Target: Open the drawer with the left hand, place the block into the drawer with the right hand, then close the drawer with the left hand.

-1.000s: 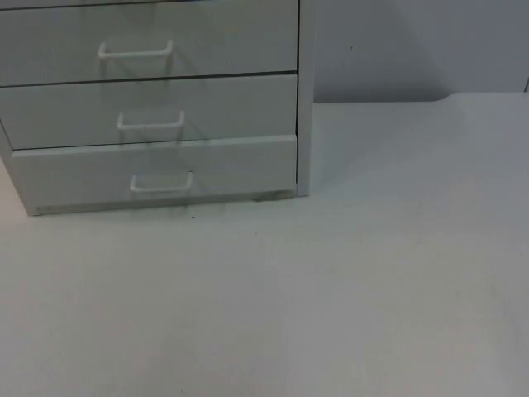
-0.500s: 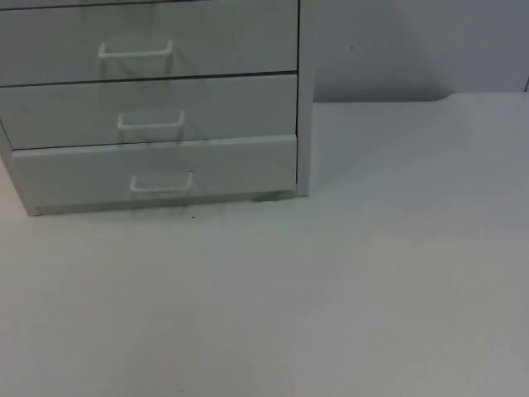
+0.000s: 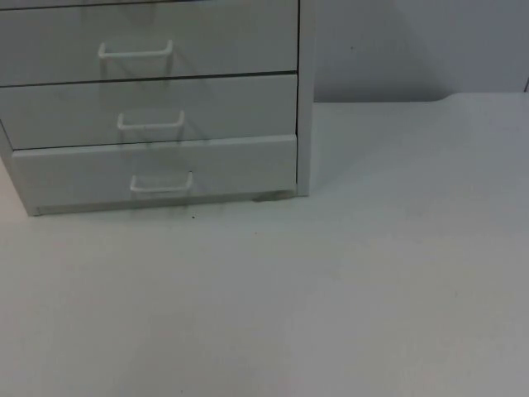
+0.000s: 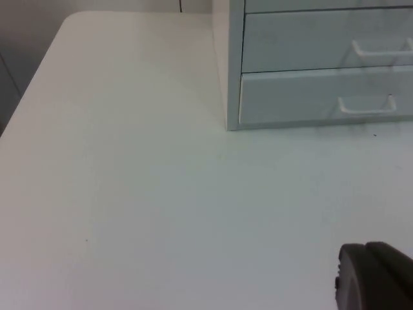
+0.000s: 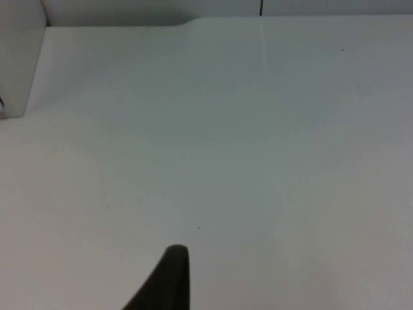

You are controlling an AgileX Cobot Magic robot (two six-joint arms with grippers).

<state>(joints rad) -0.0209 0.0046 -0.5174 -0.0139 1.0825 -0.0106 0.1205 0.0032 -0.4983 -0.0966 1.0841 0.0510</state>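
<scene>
White table [image 5: 258, 161] stretching ahead, black fingertip [image 5: 169, 281] hanging above it, drawer unit's corner [image 5: 19, 58] near the grey wall [image 5: 129, 10]

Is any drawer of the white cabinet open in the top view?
No, all four drawer fronts of the white drawer cabinet sit flush, including the bottom drawer with its white handle.

I can read no text from here; the cabinet [image 3: 165, 99] at the table's [image 3: 331, 289] back left edge carries no label, brand or number on its drawer fronts [image 3: 153, 169]; its handles [image 3: 161, 184] are plain; the table top bears no marks I can read as signs.
</scene>
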